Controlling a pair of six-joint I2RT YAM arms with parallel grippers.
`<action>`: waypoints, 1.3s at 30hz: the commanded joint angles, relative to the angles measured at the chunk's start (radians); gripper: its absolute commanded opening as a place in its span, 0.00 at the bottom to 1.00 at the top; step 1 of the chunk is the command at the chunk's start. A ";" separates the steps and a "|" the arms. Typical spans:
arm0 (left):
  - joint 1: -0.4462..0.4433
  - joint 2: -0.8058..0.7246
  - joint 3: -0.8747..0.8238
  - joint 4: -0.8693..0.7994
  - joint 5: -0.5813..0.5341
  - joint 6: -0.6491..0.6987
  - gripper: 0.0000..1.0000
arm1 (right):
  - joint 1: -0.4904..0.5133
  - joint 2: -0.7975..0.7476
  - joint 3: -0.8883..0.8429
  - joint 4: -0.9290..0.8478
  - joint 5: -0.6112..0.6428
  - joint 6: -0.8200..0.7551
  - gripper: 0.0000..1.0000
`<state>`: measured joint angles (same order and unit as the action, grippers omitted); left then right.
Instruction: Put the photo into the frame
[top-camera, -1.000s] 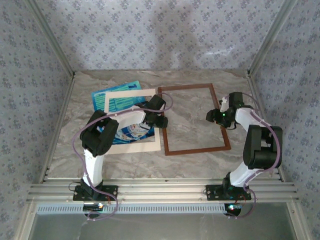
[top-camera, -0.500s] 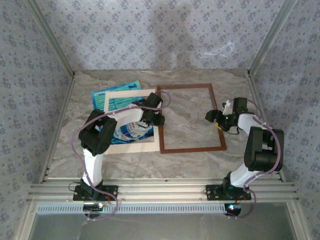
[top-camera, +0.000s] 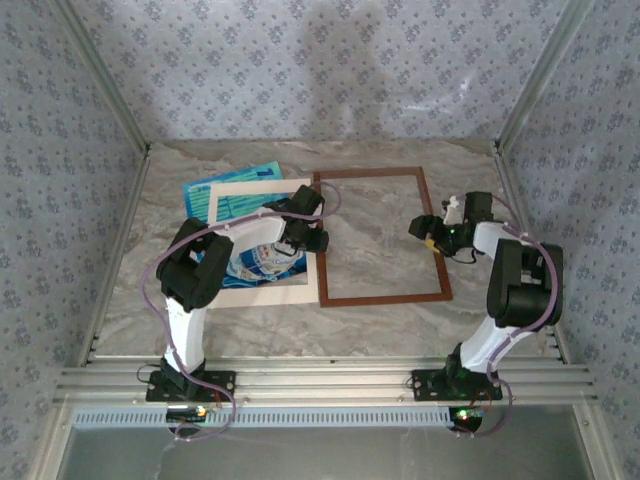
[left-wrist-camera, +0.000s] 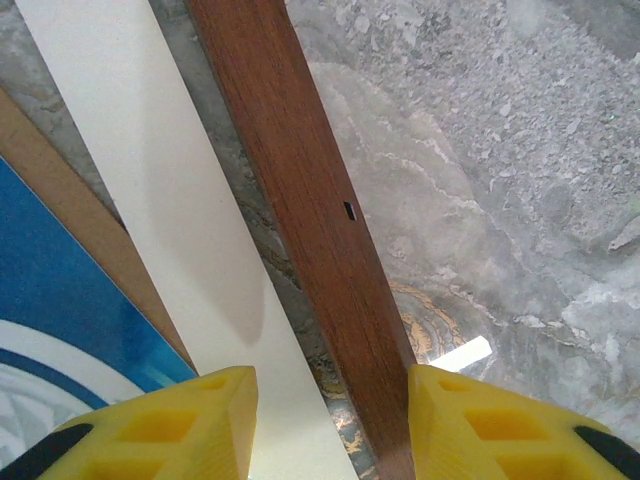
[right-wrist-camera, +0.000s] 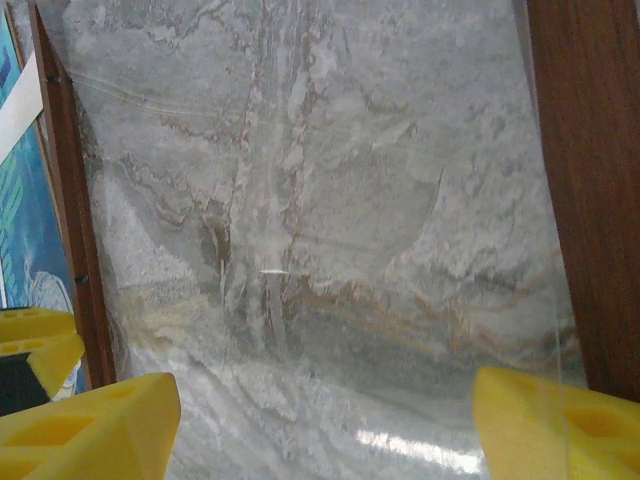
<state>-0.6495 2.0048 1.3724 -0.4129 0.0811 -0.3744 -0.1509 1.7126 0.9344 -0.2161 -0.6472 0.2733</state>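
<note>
Frame (top-camera: 385, 299) reddish-brown; photo (top-camera: 235, 179) blue-teal; fingers (left-wrist-camera: 190, 420) yellow; table (top-camera: 400, 330) grey-marbled.

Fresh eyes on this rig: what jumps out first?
The reddish-brown frame lies mid-table with marble showing through it. The left gripper straddles its left bar and the right gripper is open at its right bar. Left of it, the blue photo sits under a cream mat.

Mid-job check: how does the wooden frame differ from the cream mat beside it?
The frame is reddish-brown wood; the mat is cream card. The frame's bars are narrow; the mat's border is wider. The frame's opening shows marble table; the mat's window shows the blue photo. Both are open rectangles lying flat.
</note>
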 joint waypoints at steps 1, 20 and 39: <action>0.019 0.008 -0.019 -0.116 -0.061 0.026 0.43 | -0.005 0.038 0.063 0.019 -0.029 -0.023 0.79; 0.041 -0.021 -0.018 -0.120 -0.049 0.012 0.48 | 0.001 0.055 0.090 0.032 -0.043 -0.022 0.04; 0.322 -0.484 -0.293 0.109 0.057 -0.209 0.99 | 0.177 -0.327 0.306 -0.184 -0.011 0.092 0.00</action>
<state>-0.3748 1.5539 1.1545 -0.3592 0.1097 -0.5091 -0.0132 1.4265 1.1545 -0.3790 -0.6643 0.3061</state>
